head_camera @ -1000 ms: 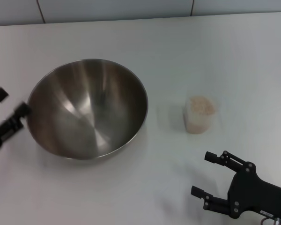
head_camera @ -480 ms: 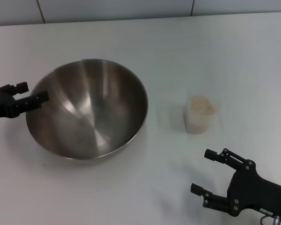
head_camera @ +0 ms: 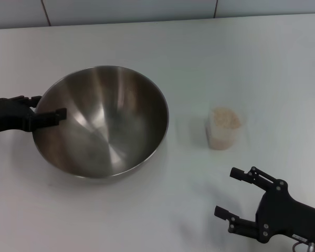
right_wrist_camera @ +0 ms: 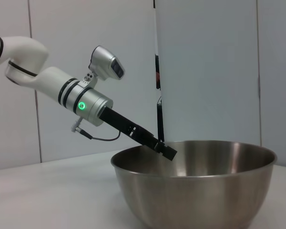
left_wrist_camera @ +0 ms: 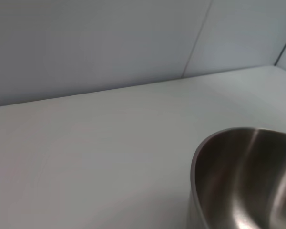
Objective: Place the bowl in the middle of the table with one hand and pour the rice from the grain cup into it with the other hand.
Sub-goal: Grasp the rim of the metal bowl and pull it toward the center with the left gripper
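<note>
The steel bowl point(head_camera: 102, 123) stands on the white table point(head_camera: 147, 47), left of the middle. My left gripper point(head_camera: 51, 105) is at the bowl's left rim and straddles it, one finger inside and one outside, with the fingers apart. The right wrist view shows the bowl point(right_wrist_camera: 195, 186) with the left gripper point(right_wrist_camera: 164, 150) reaching over its rim. The left wrist view shows part of the bowl point(left_wrist_camera: 219, 186). The grain cup point(head_camera: 224, 131) stands upright to the right of the bowl, filled with rice point(head_camera: 226, 118). My right gripper point(head_camera: 226, 192) is open and empty, near the front edge below the cup.
A pale wall point(head_camera: 147, 10) runs along the table's far edge. Bare tabletop lies between the bowl and the cup, about a cup's width and a half. The left arm point(right_wrist_camera: 86, 102) slants down toward the bowl.
My left gripper has come down and moved right, from beside the bowl to across its left rim. The bowl has shifted slightly to the right. The right gripper and cup have stayed put.
</note>
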Tool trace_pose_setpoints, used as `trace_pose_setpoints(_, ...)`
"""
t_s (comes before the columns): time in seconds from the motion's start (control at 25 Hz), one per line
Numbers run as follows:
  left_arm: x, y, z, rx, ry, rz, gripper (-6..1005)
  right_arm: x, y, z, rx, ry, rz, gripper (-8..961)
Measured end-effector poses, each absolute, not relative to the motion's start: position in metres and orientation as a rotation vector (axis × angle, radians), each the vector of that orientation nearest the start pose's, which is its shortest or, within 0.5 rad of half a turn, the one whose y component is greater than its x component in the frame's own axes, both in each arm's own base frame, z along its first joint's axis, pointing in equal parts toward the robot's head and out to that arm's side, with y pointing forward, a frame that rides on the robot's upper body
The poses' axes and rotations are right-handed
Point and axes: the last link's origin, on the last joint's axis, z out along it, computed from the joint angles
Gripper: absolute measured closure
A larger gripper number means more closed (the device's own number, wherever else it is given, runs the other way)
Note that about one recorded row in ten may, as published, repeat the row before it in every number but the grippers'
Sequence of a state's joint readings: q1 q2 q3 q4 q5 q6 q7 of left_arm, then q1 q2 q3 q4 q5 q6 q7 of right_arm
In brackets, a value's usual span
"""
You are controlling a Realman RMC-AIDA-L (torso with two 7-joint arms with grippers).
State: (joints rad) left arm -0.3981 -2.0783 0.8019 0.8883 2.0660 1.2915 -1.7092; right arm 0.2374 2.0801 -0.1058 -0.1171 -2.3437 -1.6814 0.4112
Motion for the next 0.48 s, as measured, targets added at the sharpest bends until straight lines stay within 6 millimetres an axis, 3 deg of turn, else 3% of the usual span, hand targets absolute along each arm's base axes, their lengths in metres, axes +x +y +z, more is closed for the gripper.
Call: trace_pose_setpoints(0.48,-0.291,0.349,0.031,-2.46,-0.918,-0.352,348,0.327,0.176,-0.059,-2.468,0.325,0.906,118)
